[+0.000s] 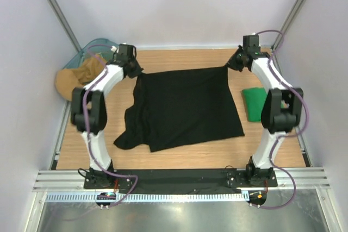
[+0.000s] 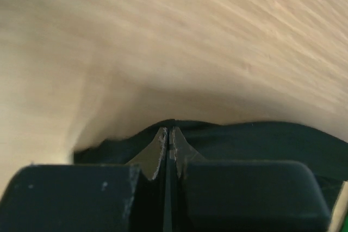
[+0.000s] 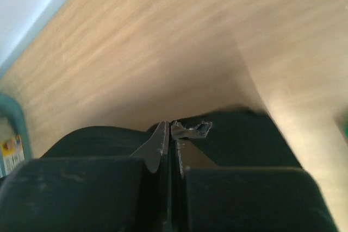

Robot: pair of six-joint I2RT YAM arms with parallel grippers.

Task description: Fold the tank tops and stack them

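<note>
L tool (image 1: 135,70), R tool (image 1: 230,65) clamped on black tank top (image 1: 185,107) far corners; yellow label (image 3: 12,150) unreadable.

Left white-and-black robot arm (image 1: 103,82): reaching far forward, elbow out to the left, wrist turned inward. Left gripper (image 1: 135,70) is raised, fingers pressed together, pinching an edge of the black fabric tank top (image 1: 185,107). Right white-and-black robot arm (image 1: 266,77): mirrored pose. Right gripper (image 1: 230,64) likewise pinched closed on the same garment.
</note>
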